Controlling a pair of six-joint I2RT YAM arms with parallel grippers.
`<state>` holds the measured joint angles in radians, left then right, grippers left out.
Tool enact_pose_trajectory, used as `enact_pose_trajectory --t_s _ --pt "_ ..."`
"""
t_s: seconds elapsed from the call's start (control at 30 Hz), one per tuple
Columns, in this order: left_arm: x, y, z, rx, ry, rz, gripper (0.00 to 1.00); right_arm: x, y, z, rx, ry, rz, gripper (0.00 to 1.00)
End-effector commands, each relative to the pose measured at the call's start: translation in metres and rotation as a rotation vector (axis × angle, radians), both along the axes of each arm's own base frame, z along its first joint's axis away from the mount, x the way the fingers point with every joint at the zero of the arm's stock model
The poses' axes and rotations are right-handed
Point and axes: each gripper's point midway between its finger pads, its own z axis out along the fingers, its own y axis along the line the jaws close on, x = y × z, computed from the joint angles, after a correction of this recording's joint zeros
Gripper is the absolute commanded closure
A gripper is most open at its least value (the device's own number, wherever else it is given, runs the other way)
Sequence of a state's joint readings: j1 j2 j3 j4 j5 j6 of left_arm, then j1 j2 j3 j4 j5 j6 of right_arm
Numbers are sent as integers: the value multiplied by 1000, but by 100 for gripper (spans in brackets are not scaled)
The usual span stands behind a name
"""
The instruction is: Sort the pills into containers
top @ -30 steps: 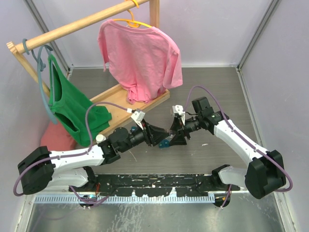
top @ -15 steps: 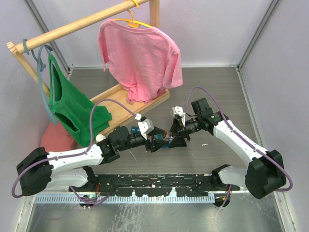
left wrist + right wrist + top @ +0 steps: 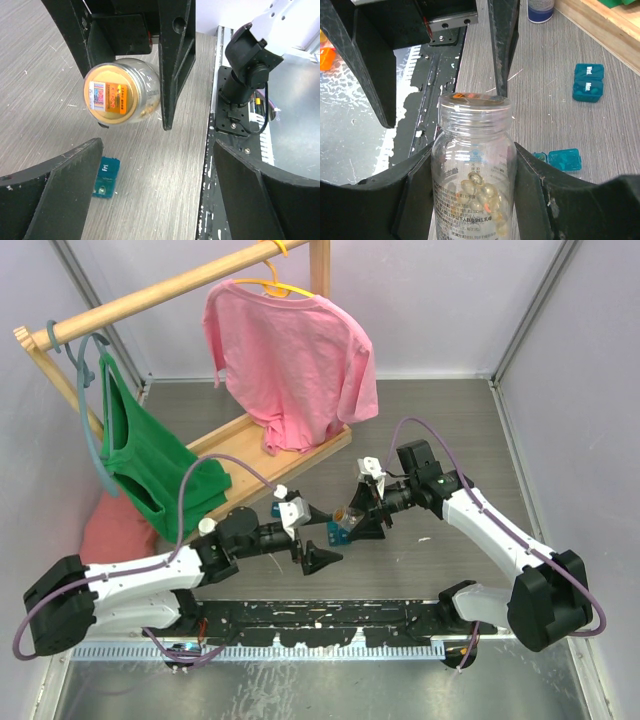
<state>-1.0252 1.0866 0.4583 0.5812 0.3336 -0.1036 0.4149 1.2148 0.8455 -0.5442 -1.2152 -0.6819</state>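
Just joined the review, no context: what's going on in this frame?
The right gripper is shut on a clear pill bottle with yellow capsules inside, its top pointing at the left gripper. The left gripper is open just in front of the bottle, not touching it. A closed teal container and a second container lie on the table nearby. I see no loose pills yet.
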Motion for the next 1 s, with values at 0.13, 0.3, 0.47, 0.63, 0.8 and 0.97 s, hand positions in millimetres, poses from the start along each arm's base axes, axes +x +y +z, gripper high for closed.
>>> enact_pose_trajectory --t_s 0.13,0.3,0.47,0.63,0.8,0.97 --pt "-3 24 33 -126 96 98 0 9 4 27 61 -115 12 99" --pt "9 38 48 -228 430 274 2 12 4 25 49 -122 2 99" --pt "22 41 70 -380 657 372 2 13 3 23 40 -119 -4 99" --pt "35 39 77 -435 779 459 9 15 3 22 34 -123 -11 99" --pt "44 29 76 -341 798 561 16 15 3 21 30 -118 -11 99" --pt "50 19 77 -329 801 580 28 15 3 21 28 -123 -13 99"
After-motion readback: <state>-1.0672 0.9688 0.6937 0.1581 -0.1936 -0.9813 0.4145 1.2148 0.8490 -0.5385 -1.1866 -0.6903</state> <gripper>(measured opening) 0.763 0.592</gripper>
